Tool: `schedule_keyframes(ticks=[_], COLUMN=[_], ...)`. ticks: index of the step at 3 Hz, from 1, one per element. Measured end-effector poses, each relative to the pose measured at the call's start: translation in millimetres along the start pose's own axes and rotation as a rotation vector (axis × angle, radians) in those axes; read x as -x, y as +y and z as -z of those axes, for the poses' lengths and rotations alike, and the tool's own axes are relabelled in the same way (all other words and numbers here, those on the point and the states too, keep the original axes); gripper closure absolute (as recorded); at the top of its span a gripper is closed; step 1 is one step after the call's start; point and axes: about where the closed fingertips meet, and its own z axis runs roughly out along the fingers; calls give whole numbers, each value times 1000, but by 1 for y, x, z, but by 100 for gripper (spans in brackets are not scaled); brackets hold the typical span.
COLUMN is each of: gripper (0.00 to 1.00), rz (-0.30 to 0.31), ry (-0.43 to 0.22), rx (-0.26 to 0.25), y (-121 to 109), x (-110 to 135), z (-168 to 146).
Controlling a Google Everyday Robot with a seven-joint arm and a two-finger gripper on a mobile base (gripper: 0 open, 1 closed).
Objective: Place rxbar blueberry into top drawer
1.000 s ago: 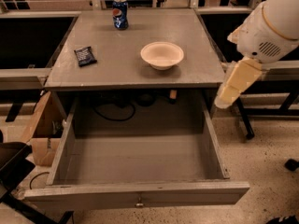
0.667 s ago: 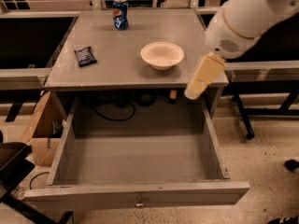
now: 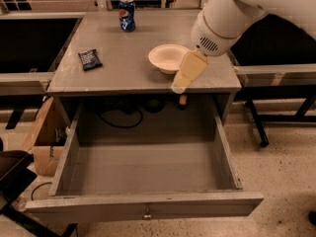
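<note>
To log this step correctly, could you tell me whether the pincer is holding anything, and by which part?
Nothing shows in the pincer, which hangs over the table's front edge by the bowl; the bar lies apart on the table's left.

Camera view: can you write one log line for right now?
gripper: above front edge of table, by bowl | rxbar blueberry: on table, left side, not grasped | top drawer: pulled open, bar not inside
</note>
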Motion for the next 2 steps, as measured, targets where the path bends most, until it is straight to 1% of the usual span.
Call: schedule_keyframes(ticks=[1, 2], gripper=[0, 0], rz=[0, -12], ry=[-1, 1], rx=[2, -9], y=[0, -3], x=[0, 2], z=[1, 0])
